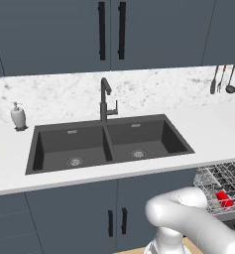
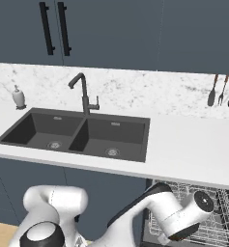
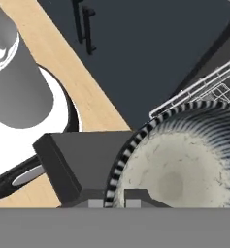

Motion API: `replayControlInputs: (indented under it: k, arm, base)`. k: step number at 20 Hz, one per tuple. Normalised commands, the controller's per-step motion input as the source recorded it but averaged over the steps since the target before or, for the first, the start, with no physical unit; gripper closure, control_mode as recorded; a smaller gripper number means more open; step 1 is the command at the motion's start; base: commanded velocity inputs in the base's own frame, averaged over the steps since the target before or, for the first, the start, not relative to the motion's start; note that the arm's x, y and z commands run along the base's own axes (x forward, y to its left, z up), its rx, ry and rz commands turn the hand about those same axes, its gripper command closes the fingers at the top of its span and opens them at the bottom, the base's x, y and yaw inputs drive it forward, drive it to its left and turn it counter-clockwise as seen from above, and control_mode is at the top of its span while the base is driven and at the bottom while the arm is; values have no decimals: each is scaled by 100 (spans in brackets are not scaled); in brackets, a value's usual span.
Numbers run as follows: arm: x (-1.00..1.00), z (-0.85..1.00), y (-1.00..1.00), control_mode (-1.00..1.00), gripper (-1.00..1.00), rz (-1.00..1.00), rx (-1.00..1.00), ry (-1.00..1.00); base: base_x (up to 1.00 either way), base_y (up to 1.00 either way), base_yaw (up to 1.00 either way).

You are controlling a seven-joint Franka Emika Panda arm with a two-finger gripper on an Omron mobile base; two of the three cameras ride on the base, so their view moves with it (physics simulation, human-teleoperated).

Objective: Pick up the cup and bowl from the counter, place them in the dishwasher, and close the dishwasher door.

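My gripper is shut on the rim of the bowl, a round dish with a pale grey inside and a ribbed light-and-dark rim. The bowl hangs over the near corner of the dishwasher's wire rack and above the open dishwasher door, a flat dark grey panel. The red cup lies in the rack. In the right base view the arm bends down in front of the rack, and its wrist hides the fingers. The white counter runs above the dishwasher.
A dark double sink with a faucet is set in the counter. A soap bottle stands at its left and utensils hang at the right. Cabinet doors with black handles and wooden floor lie beside the dishwasher.
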Motion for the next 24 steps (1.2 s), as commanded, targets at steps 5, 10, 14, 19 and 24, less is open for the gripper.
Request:
replayControlInputs:
  k: [5, 10, 14, 19, 24]
  arm:
    - [9, -28, 0, -100, 100, 32, 0, -7]
    - [36, -31, 0, -100, 100, 5, 0, 0]
    - [32, -30, 0, -100, 100, 0, 0, -3]
    - [22, -31, 0, -100, 100, 0, 0, -2]
    - [6, -33, 0, -100, 100, 0, 0, -4]
  base:
    - [0, 0, 0]
    - [0, 0, 0]
    - [0, 0, 0]
    - [0, 0, 0]
    - [0, 0, 0]
